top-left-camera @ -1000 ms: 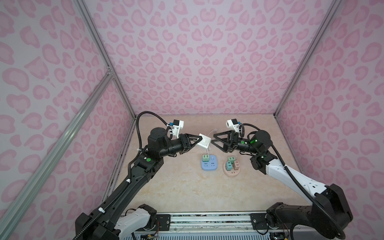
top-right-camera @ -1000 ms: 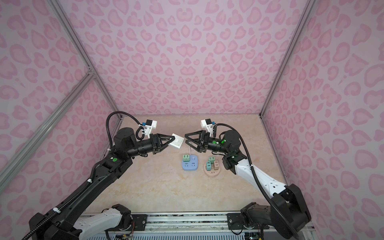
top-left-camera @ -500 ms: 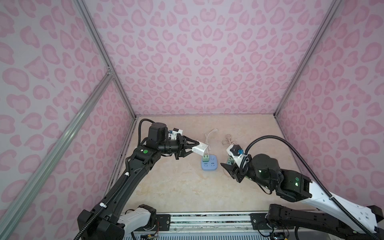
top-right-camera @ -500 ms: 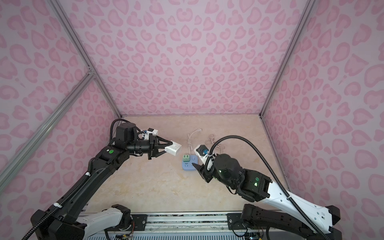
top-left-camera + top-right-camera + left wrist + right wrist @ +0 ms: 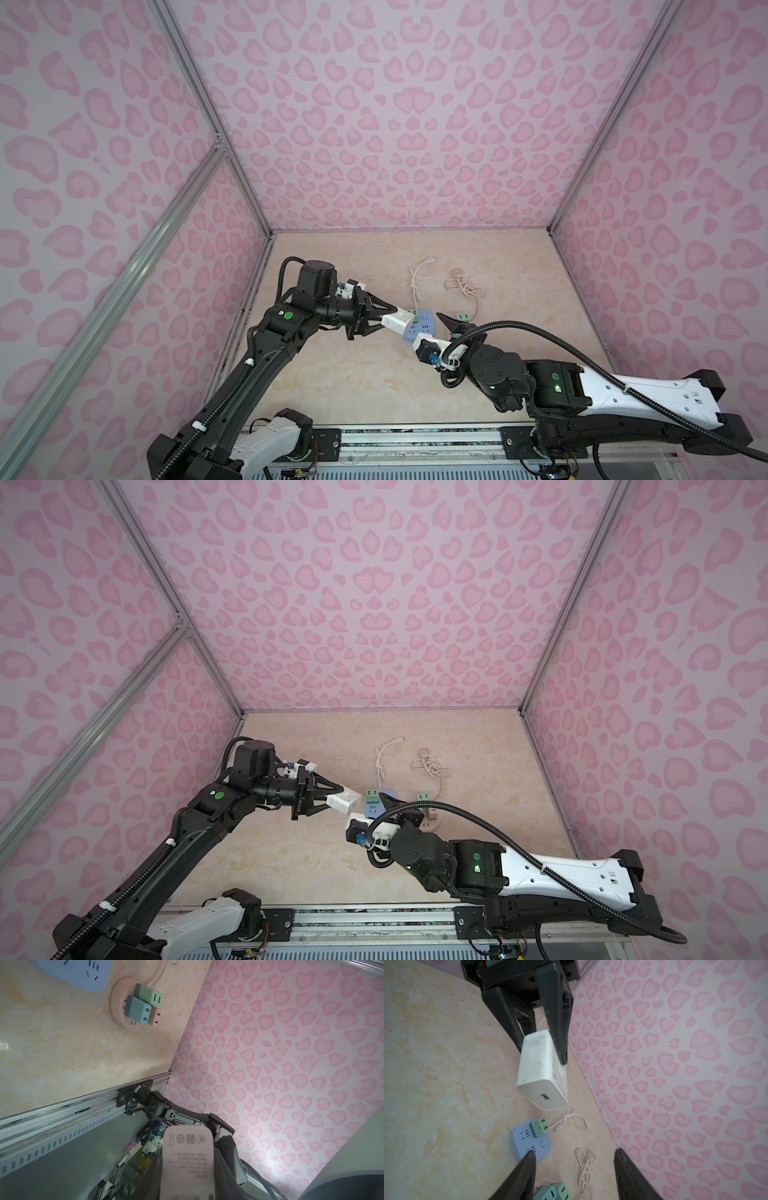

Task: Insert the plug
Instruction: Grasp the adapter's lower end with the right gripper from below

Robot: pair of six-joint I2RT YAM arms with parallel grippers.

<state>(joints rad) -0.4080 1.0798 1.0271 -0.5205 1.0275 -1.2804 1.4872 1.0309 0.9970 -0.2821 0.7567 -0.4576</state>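
The white plug hangs off the table, clamped near one end by the left gripper. Its body lies roughly level and points toward 3 o'clock in both top views, so its free end overlaps the 9 o'clock edge of the blue power strip. It looks like a rigid, light plastic block with smooth, glossy faces, so it should neither bend nor crush, but it could swivel or slide in a narrow pinch. The free end shows a USB port in the right wrist view, and the prongs seem to sit at the held end, though they barely show. A sound hold, I judge, is across the two broad flat faces near the port end, leaving the prongs clear. The right gripper hovers with jaws apart and empty, at about 4 o'clock of the strip. A green adapter fills one outlet. The pink round socket lies at 3 o'clock, with a white cable and a pink cord toward 12.
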